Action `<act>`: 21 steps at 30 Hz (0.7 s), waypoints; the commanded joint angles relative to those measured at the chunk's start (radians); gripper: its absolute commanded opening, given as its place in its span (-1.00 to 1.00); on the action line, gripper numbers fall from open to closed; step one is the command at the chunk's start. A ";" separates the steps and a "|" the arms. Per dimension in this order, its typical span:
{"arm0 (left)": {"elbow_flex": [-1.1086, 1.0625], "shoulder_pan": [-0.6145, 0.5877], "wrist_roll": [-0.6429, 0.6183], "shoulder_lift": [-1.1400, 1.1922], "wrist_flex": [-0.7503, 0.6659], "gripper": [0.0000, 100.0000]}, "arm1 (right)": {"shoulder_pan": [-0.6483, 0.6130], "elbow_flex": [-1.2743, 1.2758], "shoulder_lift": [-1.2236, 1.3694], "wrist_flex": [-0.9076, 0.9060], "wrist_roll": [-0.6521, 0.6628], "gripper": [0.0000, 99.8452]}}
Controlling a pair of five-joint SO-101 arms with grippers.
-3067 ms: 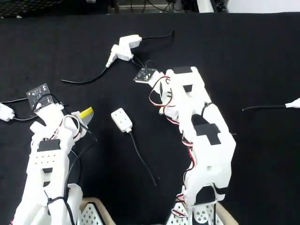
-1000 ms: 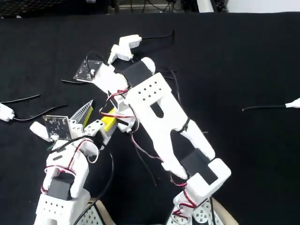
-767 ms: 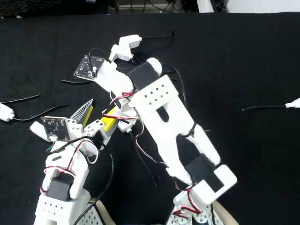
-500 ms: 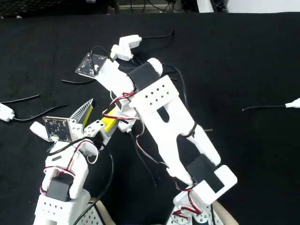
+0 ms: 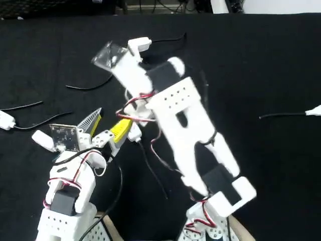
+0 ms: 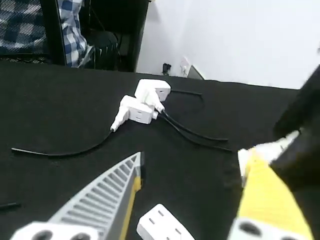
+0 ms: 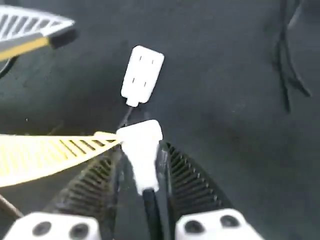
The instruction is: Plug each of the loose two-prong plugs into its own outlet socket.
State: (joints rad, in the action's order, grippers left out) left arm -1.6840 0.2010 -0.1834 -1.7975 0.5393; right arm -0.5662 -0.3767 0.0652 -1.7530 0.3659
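My right gripper [image 7: 142,150] is shut on a white two-prong plug [image 7: 141,139]. Just beyond the plug, a white outlet socket [image 7: 143,74] lies flat on the black table, its cable end nearest the plug. In the high view the right arm [image 5: 180,110] reaches across to the left and covers its gripper; a corner of the socket [image 5: 134,133] shows beside it. My left gripper [image 6: 192,157] is open, with the socket [image 6: 160,227] low between its grey finger [image 6: 100,197] and its yellow finger [image 6: 265,197]. The left gripper [image 5: 114,116] sits beside the right arm.
A white plug joined to a socket [image 6: 142,102] lies at the table's far side [image 5: 139,44]. An outlet socket [image 5: 6,119] rests at the left edge and a loose plug at the right edge. Black cables [image 5: 90,86] trail across the table.
The right arm swung left across the table to over the socket; in the last half second its wrist rose and shifted toward the far side. The left gripper is still open beside it.
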 commanded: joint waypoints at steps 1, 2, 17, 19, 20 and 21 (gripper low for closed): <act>-0.016 0.051 0.028 0.014 0.038 -0.34 | 0.034 -0.117 -0.099 -0.014 -0.018 -0.98; -0.016 0.050 0.028 0.014 0.038 -0.34 | 0.034 -0.119 -0.102 -0.014 -0.018 -0.98; -0.016 -0.068 0.023 0.014 0.038 -0.34 | 0.051 -0.110 -0.110 -0.015 -0.025 -0.98; -0.016 -0.108 0.026 0.014 0.052 -0.34 | 0.061 -0.108 -0.101 -0.015 -0.049 -0.98; -0.016 -0.131 0.028 0.012 0.072 -0.34 | 0.061 -0.110 -0.087 -0.015 -0.071 -0.98; -0.016 -0.157 0.028 0.009 0.087 -0.34 | 0.061 -0.110 -0.070 -0.015 -0.086 -0.98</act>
State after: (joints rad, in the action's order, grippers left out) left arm -1.6962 0.1243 -0.1619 -1.7776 0.5823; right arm -0.5217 -0.4457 -0.0115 -1.7515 0.3353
